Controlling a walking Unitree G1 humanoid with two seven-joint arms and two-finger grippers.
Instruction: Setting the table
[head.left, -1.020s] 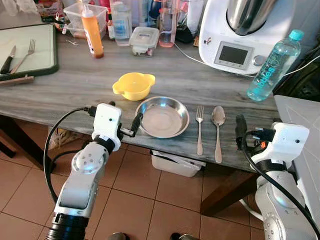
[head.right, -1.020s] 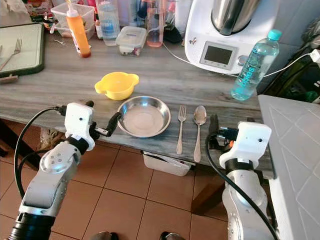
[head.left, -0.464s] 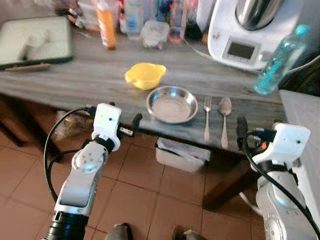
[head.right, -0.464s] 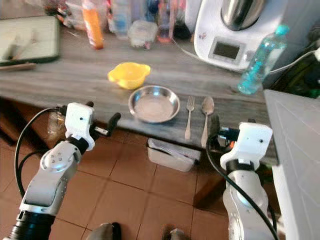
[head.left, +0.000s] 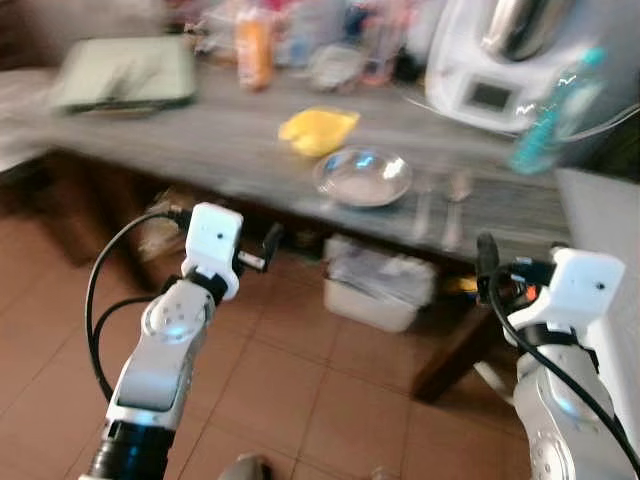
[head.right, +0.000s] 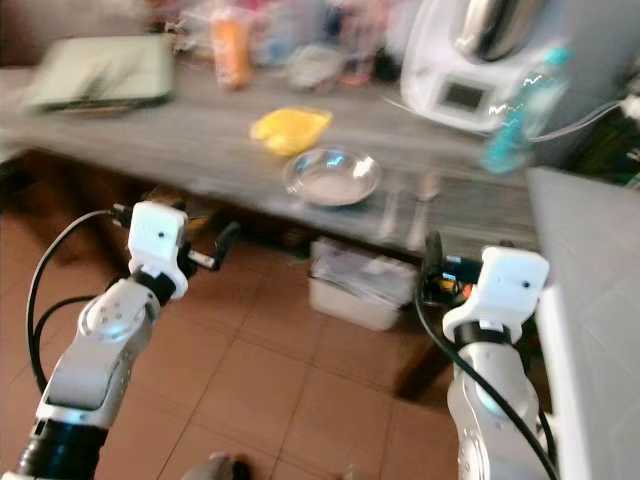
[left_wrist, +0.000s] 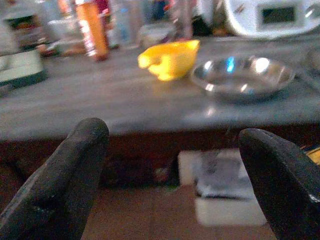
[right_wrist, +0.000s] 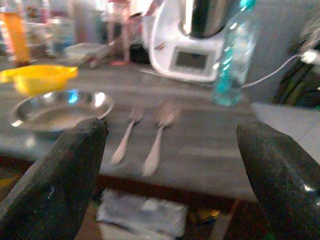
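In your left eye view, blurred by motion, the grey table runs across the far part of the scene, with the steel plate near its front edge and the yellow bowl just beyond it to the left. Right of the plate you can just make out the fork and spoon, smeared. The left gripper hangs over the tiled floor, short of the table edge; the right gripper sits low on the right, also off the table. The right eye view gives you the same layout, with the teal water bottle beside the white kitchen machine at the far right. In your left wrist view the jaws are spread wide and hold nothing, framing the plate and bowl, with an orange sauce bottle farther back. In your right wrist view the jaws are likewise parted and empty; between them you see the fork and spoon lying side by side, close but apart, right of the plate.
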